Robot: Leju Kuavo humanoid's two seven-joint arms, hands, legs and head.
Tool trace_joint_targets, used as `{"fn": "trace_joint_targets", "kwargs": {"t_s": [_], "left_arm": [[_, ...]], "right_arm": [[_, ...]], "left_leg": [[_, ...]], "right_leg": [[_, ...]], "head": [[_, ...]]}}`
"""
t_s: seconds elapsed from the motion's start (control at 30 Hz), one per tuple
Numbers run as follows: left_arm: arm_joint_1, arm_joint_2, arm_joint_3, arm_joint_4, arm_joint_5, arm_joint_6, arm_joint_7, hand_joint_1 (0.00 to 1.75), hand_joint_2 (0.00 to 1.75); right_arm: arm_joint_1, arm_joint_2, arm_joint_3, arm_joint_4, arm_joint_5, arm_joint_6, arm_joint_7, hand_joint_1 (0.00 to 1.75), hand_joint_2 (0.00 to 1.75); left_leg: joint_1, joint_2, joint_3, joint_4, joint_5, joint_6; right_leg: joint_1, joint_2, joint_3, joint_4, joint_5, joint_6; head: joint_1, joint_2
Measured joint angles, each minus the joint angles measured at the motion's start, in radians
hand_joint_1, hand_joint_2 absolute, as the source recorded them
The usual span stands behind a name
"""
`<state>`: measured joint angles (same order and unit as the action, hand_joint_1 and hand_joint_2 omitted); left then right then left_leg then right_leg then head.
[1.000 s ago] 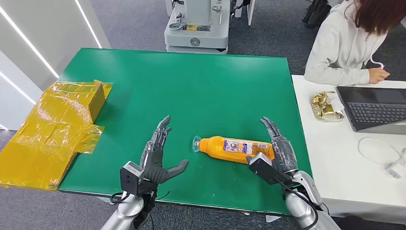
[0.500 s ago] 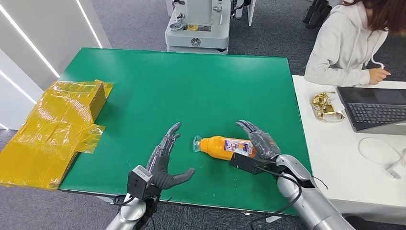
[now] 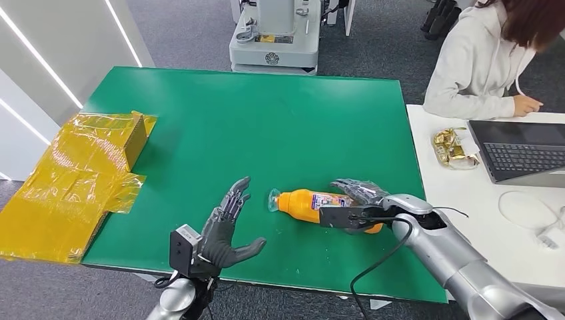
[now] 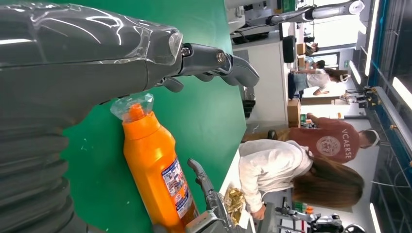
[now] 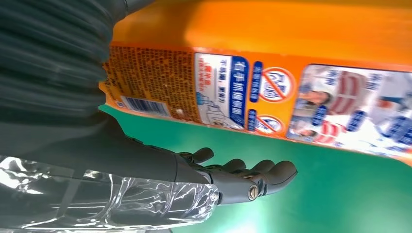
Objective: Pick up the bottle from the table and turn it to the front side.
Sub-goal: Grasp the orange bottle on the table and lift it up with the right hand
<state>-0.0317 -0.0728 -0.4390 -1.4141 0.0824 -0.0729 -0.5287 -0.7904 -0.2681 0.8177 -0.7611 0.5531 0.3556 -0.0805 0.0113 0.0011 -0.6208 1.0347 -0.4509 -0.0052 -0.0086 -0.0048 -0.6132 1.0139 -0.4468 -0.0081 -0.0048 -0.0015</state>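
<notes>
An orange bottle [image 3: 303,204] lies on its side on the green table [image 3: 266,120], its plastic-wrapped cap [image 3: 273,199] pointing left. Its printed label [image 5: 272,92] faces my right wrist camera. My right hand [image 3: 360,194] arches over the bottle's base end. Its fingers [image 5: 243,177] curl down the far side, and a strip of green table shows between them and the bottle. My left hand [image 3: 224,228] is spread open on the near left, a short way from the cap, holding nothing. The left wrist view shows the bottle [image 4: 155,170] lying beyond that hand [image 4: 121,53].
A yellow-taped cardboard box [image 3: 80,170] overhangs the table's left edge. On the right stands a white desk [image 3: 460,213] with a laptop [image 3: 526,150] and snack wrappers [image 3: 453,147], where a person [image 3: 486,60] sits. A grey machine base [image 3: 273,40] stands beyond the far edge.
My right hand has swung in from beside the bottle's base to lie across it, fingers curving over it. My left hand shifted slightly right. The bottle has stayed put.
</notes>
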Motion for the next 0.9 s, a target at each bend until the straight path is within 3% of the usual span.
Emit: {"fn": "trace_joint_targets", "kwargs": {"t_s": [0.17, 0.2, 0.3, 0.33, 0.73, 0.9], "left_arm": [[0.016, -0.002, 0.014, -0.012, 0.002, 0.001, 0.000, 0.00, 1.75], [0.017, -0.003, 0.016, -0.014, 0.002, 0.001, 0.000, 0.00, 1.75], [0.020, -0.006, 0.019, -0.015, 0.002, 0.001, 0.000, 0.00, 1.75], [0.021, -0.006, 0.020, -0.015, 0.002, 0.001, 0.000, 0.00, 1.75], [0.030, -0.009, 0.021, -0.015, 0.001, 0.001, 0.006, 0.00, 1.75], [0.039, -0.010, 0.021, -0.016, -0.004, 0.004, 0.007, 0.00, 1.75]], "right_arm": [[-0.009, -0.003, 0.047, 0.017, -0.015, -0.005, 0.026, 0.01, 1.75], [-0.010, -0.003, 0.055, 0.021, -0.018, -0.005, 0.027, 0.37, 1.75], [-0.011, -0.003, 0.073, 0.029, -0.021, -0.008, 0.035, 1.66, 1.75], [-0.011, -0.003, 0.077, 0.031, -0.022, -0.012, 0.036, 1.74, 1.75], [0.010, -0.009, 0.092, 0.034, -0.032, -0.056, 0.036, 1.75, 1.75], [0.053, -0.031, 0.082, -0.009, -0.055, -0.131, -0.021, 1.75, 1.75]], "left_leg": [[0.000, 0.000, 0.000, 0.000, 0.000, 0.000], [0.000, 0.000, 0.000, 0.000, 0.000, 0.000], [0.000, 0.000, 0.000, 0.000, 0.000, 0.000], [0.000, 0.000, 0.000, 0.000, 0.000, 0.000], [0.000, 0.001, 0.004, 0.000, 0.000, 0.000], [0.000, 0.000, 0.005, 0.000, 0.000, 0.000]], "right_leg": [[0.000, 0.000, 0.000, 0.000, 0.000, 0.000], [0.000, 0.000, 0.000, 0.000, 0.000, 0.000], [0.000, 0.000, 0.000, 0.000, 0.000, 0.000], [0.000, 0.000, 0.000, 0.000, 0.000, 0.000], [0.000, 0.001, 0.003, -0.001, 0.000, 0.000], [0.000, 0.001, 0.004, -0.001, 0.000, 0.000]], "head": [[0.000, 0.000], [0.000, 0.000], [0.000, 0.000], [0.000, 0.000], [0.000, 0.000], [0.000, 0.000]]}}
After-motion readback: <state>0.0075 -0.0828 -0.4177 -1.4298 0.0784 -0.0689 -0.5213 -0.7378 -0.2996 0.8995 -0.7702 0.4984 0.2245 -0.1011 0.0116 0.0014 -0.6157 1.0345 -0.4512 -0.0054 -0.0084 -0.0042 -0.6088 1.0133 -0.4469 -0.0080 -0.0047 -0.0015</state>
